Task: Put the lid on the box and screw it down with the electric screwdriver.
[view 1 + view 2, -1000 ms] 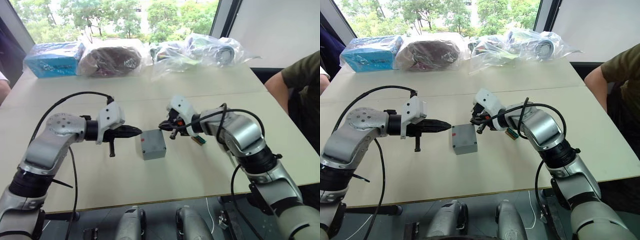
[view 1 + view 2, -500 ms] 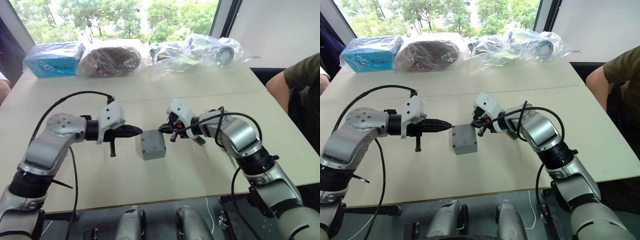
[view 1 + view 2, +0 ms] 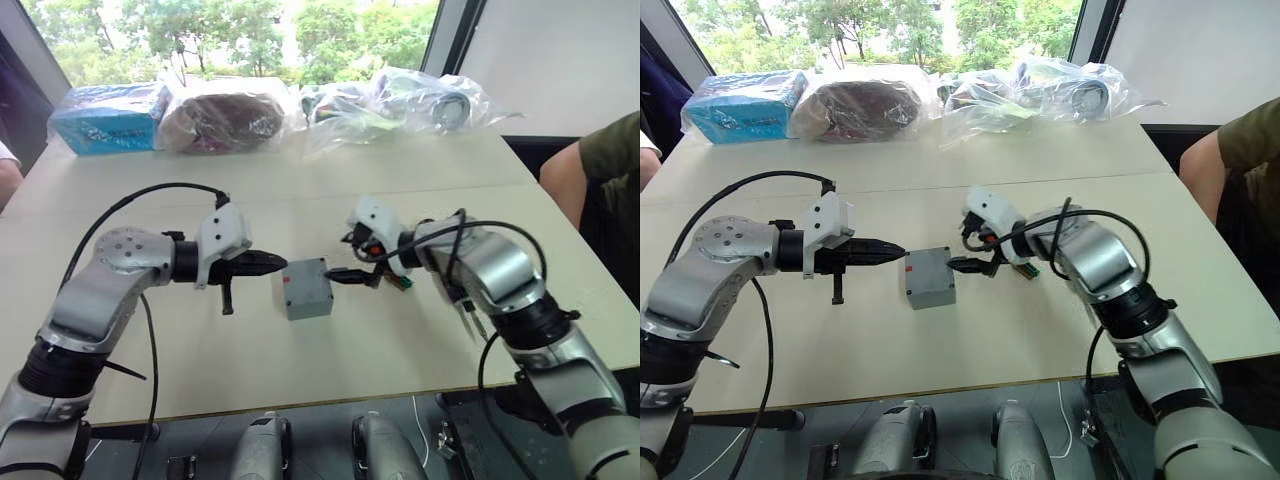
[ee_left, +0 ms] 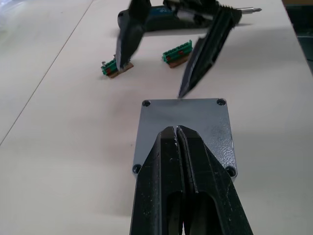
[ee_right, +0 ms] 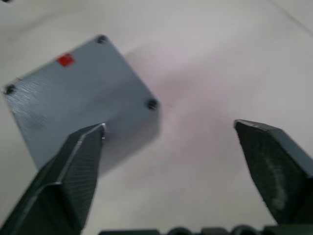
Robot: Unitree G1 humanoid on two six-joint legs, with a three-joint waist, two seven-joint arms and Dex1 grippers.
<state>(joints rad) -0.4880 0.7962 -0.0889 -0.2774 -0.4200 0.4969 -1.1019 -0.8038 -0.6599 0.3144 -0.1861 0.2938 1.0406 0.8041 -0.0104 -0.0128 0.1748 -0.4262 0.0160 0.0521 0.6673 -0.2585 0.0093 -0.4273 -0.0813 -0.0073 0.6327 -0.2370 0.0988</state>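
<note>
Left gripper [image 4: 177,131]: fingers pressed together, tips hovering above the near edge of the lid, pinching nothing.
Lid [image 4: 185,133]: already sits square on the box [image 3: 306,288] at mid-table, between the two grippers; four corner screw holes show dark. A small red mark sits about midway along one edge; no letters can be read on it.
How it handles: judged rigid moulded plastic, light, with a finely textured face, so it may slide on the smooth table [image 3: 330,360] under a sideways push. Best held by opposite side walls, or pinned from above, clear of the corner holes.
Right gripper [image 3: 341,273]: fingers spread wide, empty, tips just beside the box's far edge.
Green blocks [image 4: 177,52]: two small green-brown pieces lying beyond the box, near the right gripper.
Electric screwdriver [image 4: 195,12]: lies flat on the table behind the right gripper, untouched; slim, hard, smooth cylinder, likely to roll; grip it mid-barrel.
Far edge: blue package [image 3: 108,118] and clear bags [image 3: 400,100]; print on them too small to read.
Writing: none legible anywhere.
</note>
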